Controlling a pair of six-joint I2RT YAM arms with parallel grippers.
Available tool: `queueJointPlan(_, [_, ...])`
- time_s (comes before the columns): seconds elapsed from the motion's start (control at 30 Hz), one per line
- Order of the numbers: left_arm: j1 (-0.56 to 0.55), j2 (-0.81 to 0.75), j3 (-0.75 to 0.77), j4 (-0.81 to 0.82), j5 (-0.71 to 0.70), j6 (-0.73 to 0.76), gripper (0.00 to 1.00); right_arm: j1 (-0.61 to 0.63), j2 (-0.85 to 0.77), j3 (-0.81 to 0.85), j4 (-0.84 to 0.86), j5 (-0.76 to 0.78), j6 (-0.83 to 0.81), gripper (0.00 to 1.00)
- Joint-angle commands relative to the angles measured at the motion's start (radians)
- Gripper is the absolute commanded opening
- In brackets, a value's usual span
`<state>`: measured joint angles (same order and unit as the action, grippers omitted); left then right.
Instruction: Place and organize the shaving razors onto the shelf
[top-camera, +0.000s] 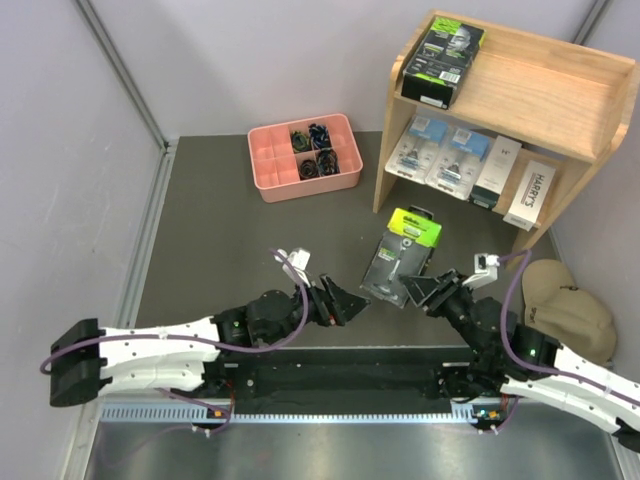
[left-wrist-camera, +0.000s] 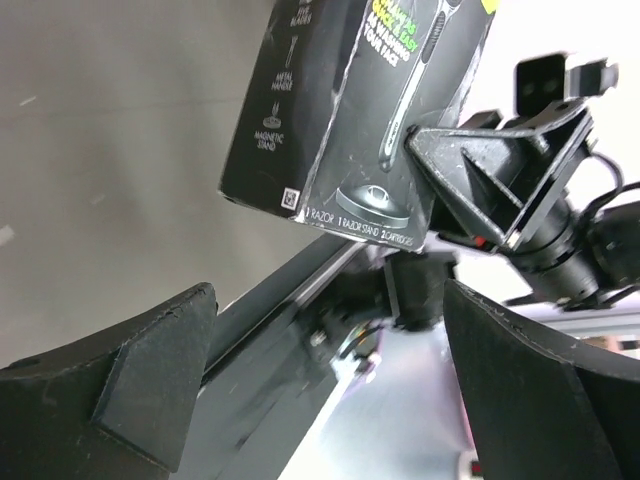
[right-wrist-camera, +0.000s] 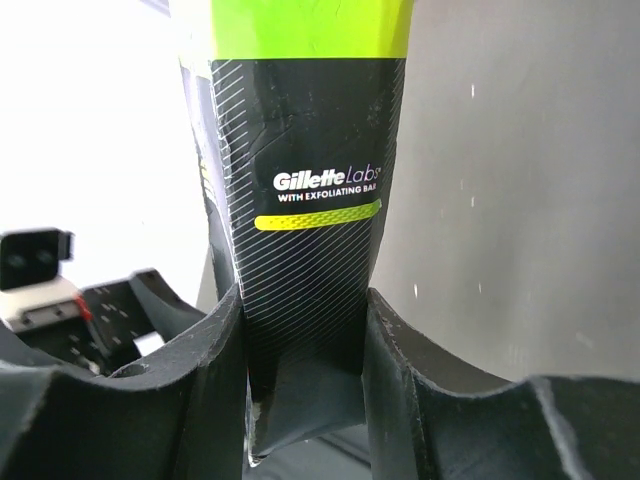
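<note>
pinched by its dark lower end between the fingers of the right gripper (top-camera: 428, 290): 1 black razor box (top-camera: 402, 255) with a lime-green top, tilted, held clear of the dark table (top-camera: 200, 230), in front of the shelf (top-camera: 560, 95) and apart from it. just left of that box, spread wide and gripping nothing: the left gripper (top-camera: 345, 303). on the shelf's top tier, 1 matching black box (top-camera: 443, 50). on the lower tier, side by side, 2 blue blister packs (top-camera: 420, 148) and 2 white boxes (top-camera: 497, 168). left of the shelf, a pink tray (top-camera: 256, 160).
</note>
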<state>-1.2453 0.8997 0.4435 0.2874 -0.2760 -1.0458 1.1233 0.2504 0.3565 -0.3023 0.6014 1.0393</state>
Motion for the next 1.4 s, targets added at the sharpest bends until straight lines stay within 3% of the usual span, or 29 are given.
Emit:
queueJointPlan(0.0, [-0.003, 0.093, -0.009, 0.396, 0.009, 0.027, 0.99, 0.010, -0.066, 0.026, 0.212, 0.103, -0.074, 0.09])
queueJointPlan(0.4, [0.012, 0.379, -0.012, 0.878, 0.037, 0.087, 0.99, 0.010, -0.174, 0.001, 0.272, 0.064, -0.173, 0.09])
queueJointPlan(0.7, [0.047, 0.640, 0.049, 1.180, 0.178, 0.026, 0.97, 0.009, -0.201, 0.025, 0.261, 0.015, -0.223, 0.11])
queueJointPlan(0.93, [0.050, 0.723, 0.080, 1.311, 0.189, 0.015, 0.88, 0.009, -0.204, 0.029, 0.243, 0.008, -0.216, 0.11])
queueJointPlan(1.1, [0.053, 0.720, 0.100, 1.309, 0.193, 0.044, 0.82, 0.007, -0.204, 0.027, 0.238, 0.001, -0.209, 0.11])
queueJointPlan(1.27, [0.053, 0.723, 0.119, 1.315, 0.215, 0.047, 0.64, 0.010, -0.204, 0.025, 0.233, -0.002, -0.200, 0.12])
queueJointPlan(1.33, [0.052, 0.731, 0.123, 1.322, 0.224, 0.046, 0.53, 0.009, -0.204, 0.025, 0.226, 0.003, -0.188, 0.12])
queueJointPlan(1.37, [0.053, 0.731, 0.126, 1.326, 0.228, 0.044, 0.41, 0.010, -0.206, 0.025, 0.224, 0.001, -0.188, 0.12])
